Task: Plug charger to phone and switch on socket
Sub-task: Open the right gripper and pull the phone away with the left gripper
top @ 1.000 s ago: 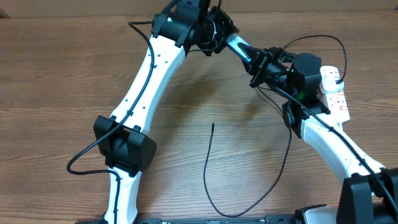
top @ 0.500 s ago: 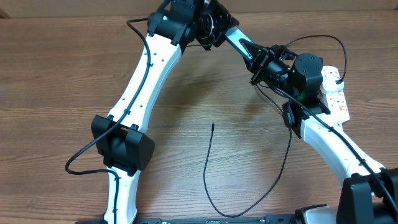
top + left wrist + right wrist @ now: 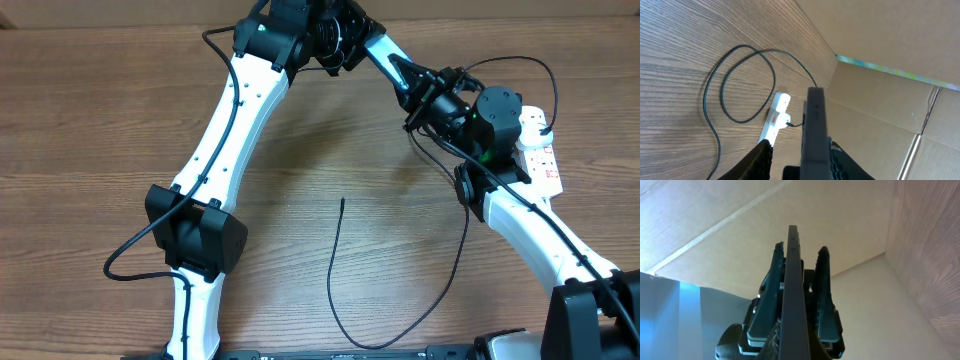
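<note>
The phone (image 3: pixel 815 130) shows edge-on as a thin dark slab (image 3: pixel 791 280), lifted above the table's far side. My right gripper (image 3: pixel 790 352) is shut on it; overhead, that gripper (image 3: pixel 432 95) meets my left gripper (image 3: pixel 373 36). The left gripper (image 3: pixel 800 162) is open around the phone. The slab lies against one finger, with a gap to the other. The charger (image 3: pixel 335 270) curves loose on the table, its tip at mid-table. The white socket (image 3: pixel 540 155) lies at the right, also visible as the socket (image 3: pixel 775 120), with a black lead looping beside it.
A cardboard wall (image 3: pixel 880 45) stands just beyond the table's far edge, close behind both grippers. The left arm (image 3: pixel 230 130) spans the table's left half. The right arm (image 3: pixel 530 230) lies beside the socket. Bare wood (image 3: pixel 90 120) fills the left side.
Both grippers, with the phone between them, have risen slightly. The charger and the socket have stayed where they were.
</note>
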You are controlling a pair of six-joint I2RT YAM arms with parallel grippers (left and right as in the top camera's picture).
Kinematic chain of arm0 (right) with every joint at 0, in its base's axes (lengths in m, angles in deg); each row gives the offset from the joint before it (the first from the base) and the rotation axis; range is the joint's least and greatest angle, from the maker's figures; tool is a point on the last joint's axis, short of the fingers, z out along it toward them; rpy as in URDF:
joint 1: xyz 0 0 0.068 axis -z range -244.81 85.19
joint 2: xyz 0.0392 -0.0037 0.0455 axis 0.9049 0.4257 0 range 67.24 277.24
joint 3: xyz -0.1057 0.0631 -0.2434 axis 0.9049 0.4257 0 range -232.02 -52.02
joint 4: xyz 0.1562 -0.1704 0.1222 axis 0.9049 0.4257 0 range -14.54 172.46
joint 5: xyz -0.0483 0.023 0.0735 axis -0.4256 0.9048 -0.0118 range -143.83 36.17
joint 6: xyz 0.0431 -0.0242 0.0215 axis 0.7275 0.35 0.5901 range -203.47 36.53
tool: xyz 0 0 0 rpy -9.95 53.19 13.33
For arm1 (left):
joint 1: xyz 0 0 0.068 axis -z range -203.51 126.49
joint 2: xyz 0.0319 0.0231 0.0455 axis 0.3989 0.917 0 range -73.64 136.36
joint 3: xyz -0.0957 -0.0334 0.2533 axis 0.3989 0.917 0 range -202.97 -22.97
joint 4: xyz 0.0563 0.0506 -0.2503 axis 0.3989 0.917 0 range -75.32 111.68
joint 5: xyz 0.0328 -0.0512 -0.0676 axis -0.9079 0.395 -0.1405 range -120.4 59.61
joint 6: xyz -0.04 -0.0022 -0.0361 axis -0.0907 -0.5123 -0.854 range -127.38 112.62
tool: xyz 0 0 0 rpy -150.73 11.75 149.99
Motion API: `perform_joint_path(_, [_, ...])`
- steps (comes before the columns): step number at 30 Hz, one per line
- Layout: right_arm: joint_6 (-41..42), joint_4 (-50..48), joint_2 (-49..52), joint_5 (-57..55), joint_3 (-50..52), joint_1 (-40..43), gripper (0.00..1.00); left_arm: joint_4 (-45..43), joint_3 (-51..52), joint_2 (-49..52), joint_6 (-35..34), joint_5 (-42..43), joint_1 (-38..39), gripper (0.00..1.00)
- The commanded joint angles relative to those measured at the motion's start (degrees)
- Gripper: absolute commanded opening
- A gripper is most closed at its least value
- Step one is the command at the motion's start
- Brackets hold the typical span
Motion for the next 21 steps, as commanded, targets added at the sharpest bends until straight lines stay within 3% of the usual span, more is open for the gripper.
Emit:
perform_joint_path(1, [7.9,-1.4,-0.4,-0.9,-1.2,-0.2,0.04,-0.3,0.2,-0.6,0.7,1.0,0.0,0.36])
perform_joint_path(14, [7.9,-1.9,-0.4,-1.0,-1.2,-0.2,0.04,-1.5,0.2,-0.6,0.6,1.4,0.0,0.36])
perform_joint_path(21, [7.9,-1.9,-0.4,-0.6,-1.2,-0.3,0.04,-1.7,0.1,-0.6,0.6,1.6,0.0,0.29])
